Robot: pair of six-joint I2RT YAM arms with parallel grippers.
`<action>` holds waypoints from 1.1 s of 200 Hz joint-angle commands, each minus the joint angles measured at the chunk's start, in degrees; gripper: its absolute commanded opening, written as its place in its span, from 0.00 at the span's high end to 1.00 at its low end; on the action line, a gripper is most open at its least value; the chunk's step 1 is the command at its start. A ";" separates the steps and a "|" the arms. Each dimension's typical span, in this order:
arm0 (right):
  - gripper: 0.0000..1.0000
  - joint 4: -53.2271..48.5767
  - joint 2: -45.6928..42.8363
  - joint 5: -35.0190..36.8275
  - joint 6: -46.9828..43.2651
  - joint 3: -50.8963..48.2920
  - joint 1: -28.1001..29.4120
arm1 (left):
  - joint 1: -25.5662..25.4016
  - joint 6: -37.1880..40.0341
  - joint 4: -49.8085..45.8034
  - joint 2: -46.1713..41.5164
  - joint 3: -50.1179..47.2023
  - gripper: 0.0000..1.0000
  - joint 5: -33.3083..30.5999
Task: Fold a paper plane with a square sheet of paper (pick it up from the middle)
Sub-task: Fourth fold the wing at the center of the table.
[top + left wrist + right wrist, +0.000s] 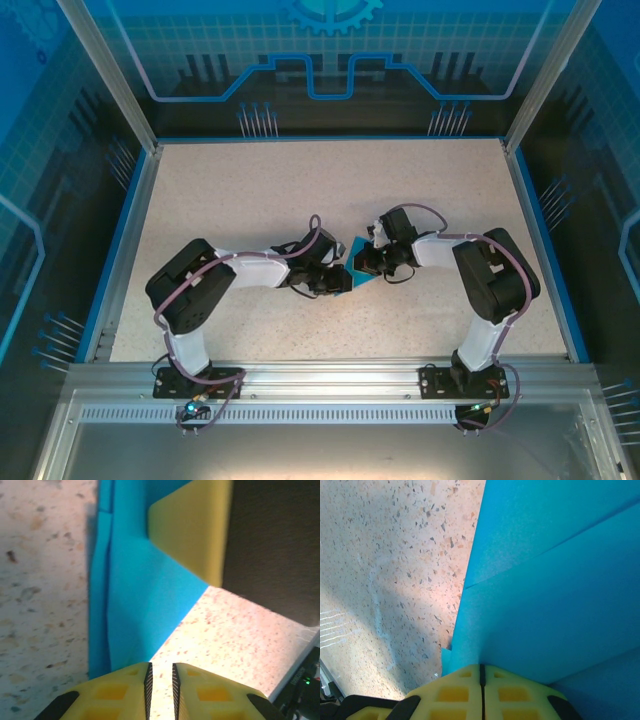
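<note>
Where the two arms meet at the middle of the desk (300,190), the blue paper (357,284) lies partly folded, its edges layered. The left gripper (161,672) stands a narrow crack open, bare desk showing through the gap, holding nothing, just beside the paper's edge. The right gripper (481,671) is closed tight with its tips on the paper; whether it pinches a layer I cannot tell.

I see left arm (250,268) and right arm (470,262) bent inward; left gripper (161,667) has narrow gap, right gripper (481,669) fingers pressed together.
</note>
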 commanded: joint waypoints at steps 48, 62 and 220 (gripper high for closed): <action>0.94 -3.97 2.99 3.83 0.26 -0.78 0.24 | -0.24 -1.16 -3.24 0.05 0.44 0.78 -4.21; 0.94 -3.19 2.52 3.12 0.35 -0.87 0.18 | -0.24 -1.77 -0.45 -0.94 -0.29 0.78 -2.58; 0.93 -2.42 2.39 2.43 0.85 -1.06 0.20 | -0.15 -2.14 -0.14 0.98 0.25 0.87 -7.21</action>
